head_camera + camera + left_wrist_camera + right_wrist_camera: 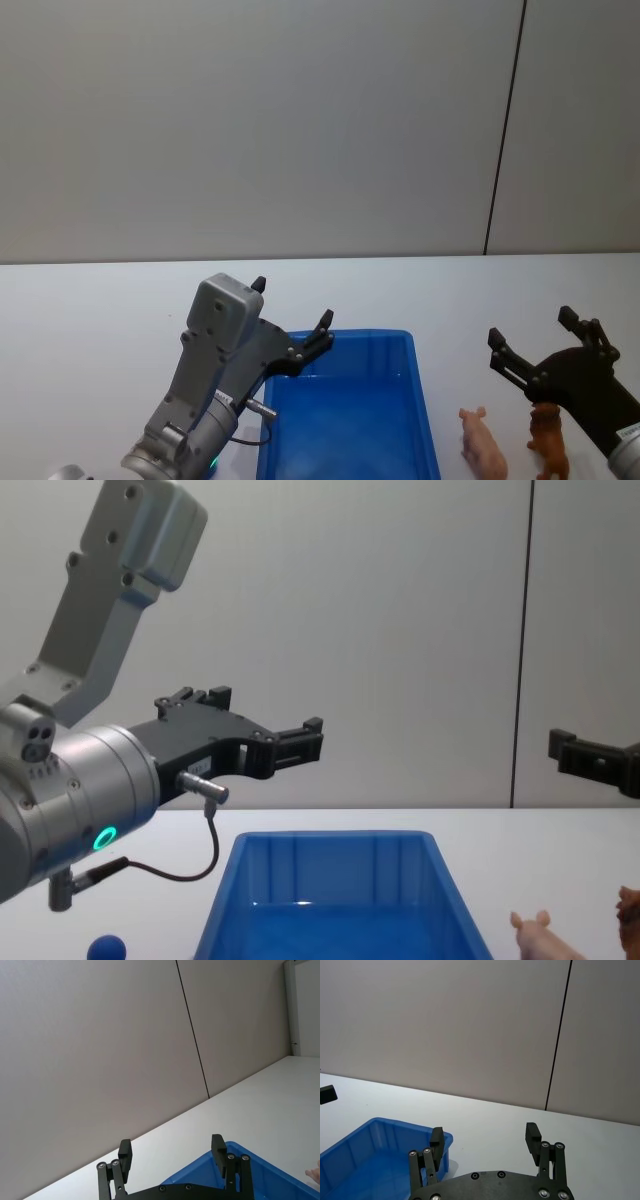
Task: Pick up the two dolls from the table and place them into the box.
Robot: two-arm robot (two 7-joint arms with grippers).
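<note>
The blue box sits on the white table in front of me, with nothing visible inside. To its right stand the two dolls: a pale pink pig and, further right, a reddish-brown animal. In the chest view the pig and the brown doll show low at the right. My left gripper hangs open above the box's far-left corner. Raised over the dolls is my right gripper, also open. Both hold nothing. The box shows beside the right gripper.
A small blue ball lies on the table left of the box. A plain grey wall with a dark vertical seam stands behind the table. White tabletop stretches to the left and behind the box.
</note>
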